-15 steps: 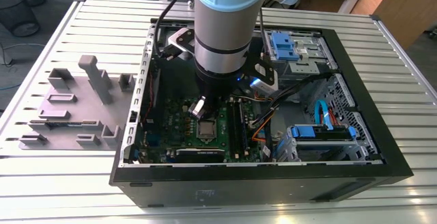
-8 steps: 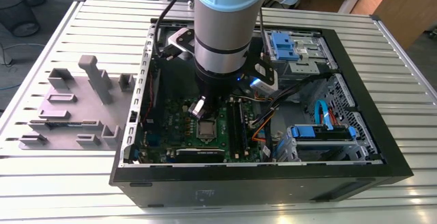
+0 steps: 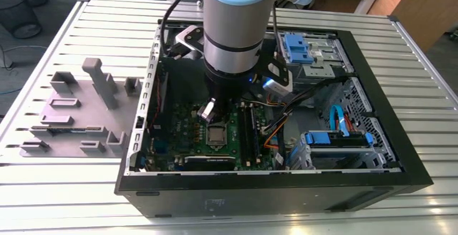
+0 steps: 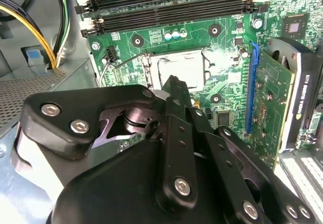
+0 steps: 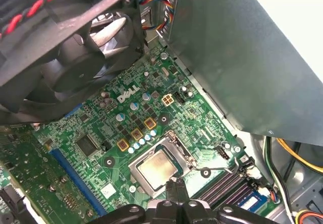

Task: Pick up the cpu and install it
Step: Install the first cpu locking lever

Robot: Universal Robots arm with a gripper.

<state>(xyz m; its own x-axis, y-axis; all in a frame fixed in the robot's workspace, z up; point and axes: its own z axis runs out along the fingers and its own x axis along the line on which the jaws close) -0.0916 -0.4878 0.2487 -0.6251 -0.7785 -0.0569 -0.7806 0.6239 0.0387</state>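
Observation:
The cpu (image 3: 216,134), a small square chip with a pale silver top, lies flat in the socket on the green motherboard (image 3: 179,133) inside the open PC case (image 3: 272,192). In both wrist views the cpu (image 4: 184,70) (image 5: 156,167) sits inside the socket frame. My gripper (image 3: 211,116) hangs just above the socket. Its black fingers (image 5: 175,187) are pressed together with nothing between them, and their tips stand at the chip's edge (image 4: 174,82). I cannot tell whether they touch the chip.
Grey stepped holder blocks (image 3: 79,111) stand on the slatted table at the exterior view's left. Inside the case are memory slots (image 4: 171,7), a black fan (image 5: 70,52), an expansion card (image 4: 298,103), yellow cables (image 4: 35,32) and blue drive cages (image 3: 336,138).

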